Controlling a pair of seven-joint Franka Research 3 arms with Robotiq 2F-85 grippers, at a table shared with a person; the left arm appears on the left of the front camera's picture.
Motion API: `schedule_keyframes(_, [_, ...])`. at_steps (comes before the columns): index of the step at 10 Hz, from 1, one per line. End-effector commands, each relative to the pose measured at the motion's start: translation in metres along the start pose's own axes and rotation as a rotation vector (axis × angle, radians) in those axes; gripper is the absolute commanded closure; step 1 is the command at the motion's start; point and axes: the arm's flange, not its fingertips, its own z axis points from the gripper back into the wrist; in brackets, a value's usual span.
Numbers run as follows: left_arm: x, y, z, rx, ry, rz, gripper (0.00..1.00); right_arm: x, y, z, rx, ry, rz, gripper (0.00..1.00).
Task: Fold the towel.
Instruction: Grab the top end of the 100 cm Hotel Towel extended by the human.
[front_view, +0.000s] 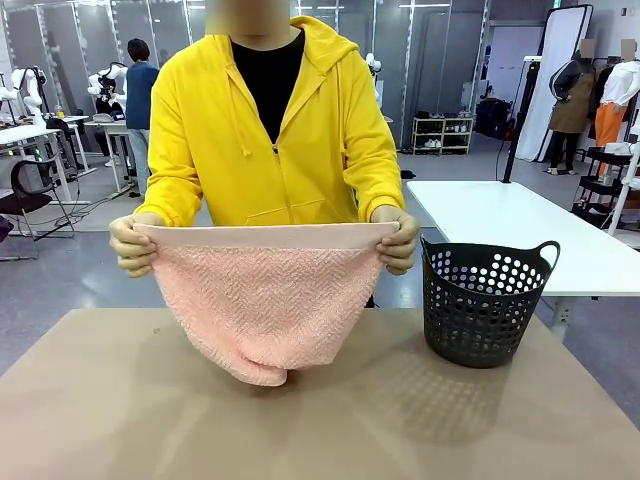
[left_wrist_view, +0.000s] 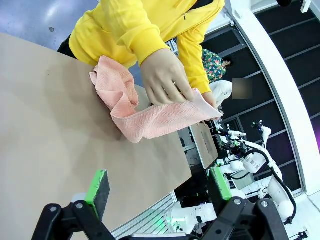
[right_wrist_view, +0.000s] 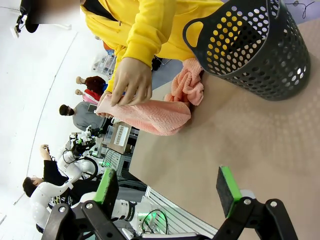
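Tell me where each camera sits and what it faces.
Front: between the arms, facing across the table at the person, hands holding the towel up.
Left wrist: on the left arm, past the open left claw toward the towel.
Right wrist: on the right arm, past the open right claw toward the basket.
All three share the towel.
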Motion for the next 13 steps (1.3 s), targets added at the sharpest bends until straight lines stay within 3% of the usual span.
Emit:
schedule_keyframes(1, [0.0, -0.001, -0.001, -0.003, 0.002, 0.0, 0.0, 0.0, 0.0, 0.001, 0.004, -0.003, -0.001, 0.0])
schedule_keyframes(3, [0.0, 0.0, 0.0, 0.0, 0.0, 0.0, 0.0, 0.0, 0.0, 0.0, 0.0, 0.0, 0.0, 0.0])
schedule_keyframes(4, [0.011, -0.019, 0.005, 0.033, 0.02, -0.117, 0.0, 0.009, 0.012, 0.008, -0.017, 0.003, 0.085, 0.0])
schedule_keyframes(7, [0.055, -0.107, -0.016, 0.108, 0.18, -0.51, 0.0, 0.042, 0.072, -0.005, -0.14, 0.18, 0.436, 0.0])
schedule_keyframes(9, [0.074, -0.175, -0.052, 0.167, 0.371, -0.812, 0.0, 0.062, 0.13, -0.026, -0.209, 0.289, 0.687, 0.0])
schedule_keyframes(11, [0.078, -0.229, -0.086, 0.249, 0.501, -1.123, 0.0, 0.068, 0.184, -0.053, -0.297, 0.401, 0.936, 0.0])
schedule_keyframes(13, [0.071, -0.263, -0.123, 0.26, 0.666, -1.274, 0.0, 0.064, 0.23, -0.096, -0.377, 0.544, 1.084, 0.0])
